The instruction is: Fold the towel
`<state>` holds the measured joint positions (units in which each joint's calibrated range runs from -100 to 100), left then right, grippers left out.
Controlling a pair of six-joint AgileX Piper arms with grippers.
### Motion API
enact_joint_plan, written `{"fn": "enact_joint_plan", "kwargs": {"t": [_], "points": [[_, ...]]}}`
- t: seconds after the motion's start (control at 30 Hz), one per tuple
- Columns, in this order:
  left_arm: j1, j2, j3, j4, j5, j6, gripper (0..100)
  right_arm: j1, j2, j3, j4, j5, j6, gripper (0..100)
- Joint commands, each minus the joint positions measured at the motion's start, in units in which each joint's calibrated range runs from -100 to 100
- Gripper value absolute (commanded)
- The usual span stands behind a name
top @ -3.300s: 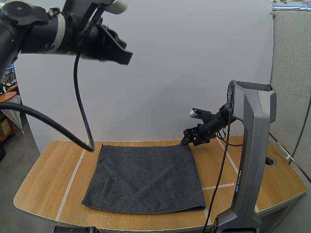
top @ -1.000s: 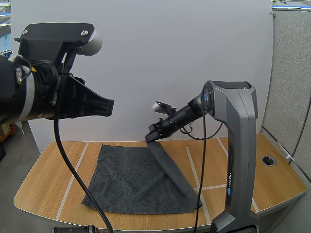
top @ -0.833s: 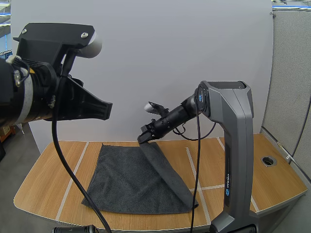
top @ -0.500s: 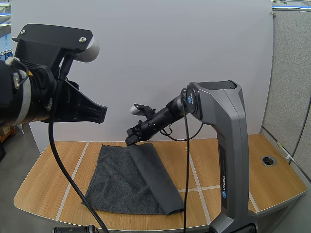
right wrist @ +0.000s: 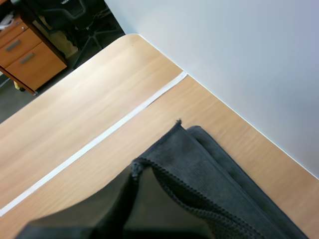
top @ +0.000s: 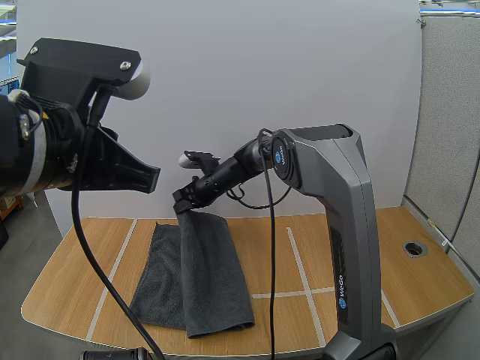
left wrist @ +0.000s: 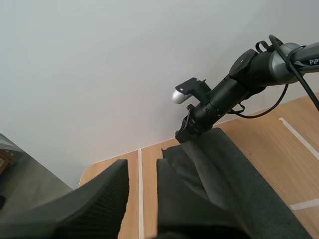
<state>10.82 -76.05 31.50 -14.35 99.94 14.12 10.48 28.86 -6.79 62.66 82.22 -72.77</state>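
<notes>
A dark grey towel point(top: 202, 277) lies on the wooden table, its right half drawn over the left half. My right gripper point(top: 187, 201) is shut on the towel's far corner and holds it raised above the far left part of the towel. Seen from the right wrist, the pinched hem point(right wrist: 199, 164) hangs at the fingertips of that gripper point(right wrist: 135, 172), above the layer lying flat. My left gripper point(top: 144, 178) hovers high over the table's left side, open and holding nothing. In the left wrist view its fingers point(left wrist: 99, 209) stand apart, facing the towel point(left wrist: 224, 169).
The table point(top: 337, 247) is light wood crossed by white tape lines point(top: 296, 262). A round cable hole point(top: 411, 247) sits near its right edge. A white wall panel stands behind the table's far edge.
My right gripper has carried the towel's far right corner leftward across the table, so the right half now drapes over the left half. The left arm has come down a little and turned.
</notes>
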Motion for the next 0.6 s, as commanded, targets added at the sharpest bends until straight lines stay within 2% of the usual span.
{"fn": "enact_joint_plan", "kwargs": {"t": [0.0, 0.17, 0.4, 0.57], "points": [[0.08, -0.4, 0.2, 0.1, 0.1, 0.1, 34, 2.3, -0.8, -0.6, -0.8, -5.6, 0.1, 0], [0.08, -0.7, 0.2, 0.2, 0.1, -0.1, 34, 3.9, -0.6, -0.6, -1.3, -12.7, -0.2, 0], [0.08, -2.8, 0.2, 0.2, 0.1, -0.2, 34, 4.3, 5.3, -7.8, -3.0, -11.1, 3.4, 0], [0.08, -3.3, 0.2, 0.2, 0.1, -0.5, 34, 4.7, 8.3, -10.9, -3.4, -11.5, 3.5, 0]]}}
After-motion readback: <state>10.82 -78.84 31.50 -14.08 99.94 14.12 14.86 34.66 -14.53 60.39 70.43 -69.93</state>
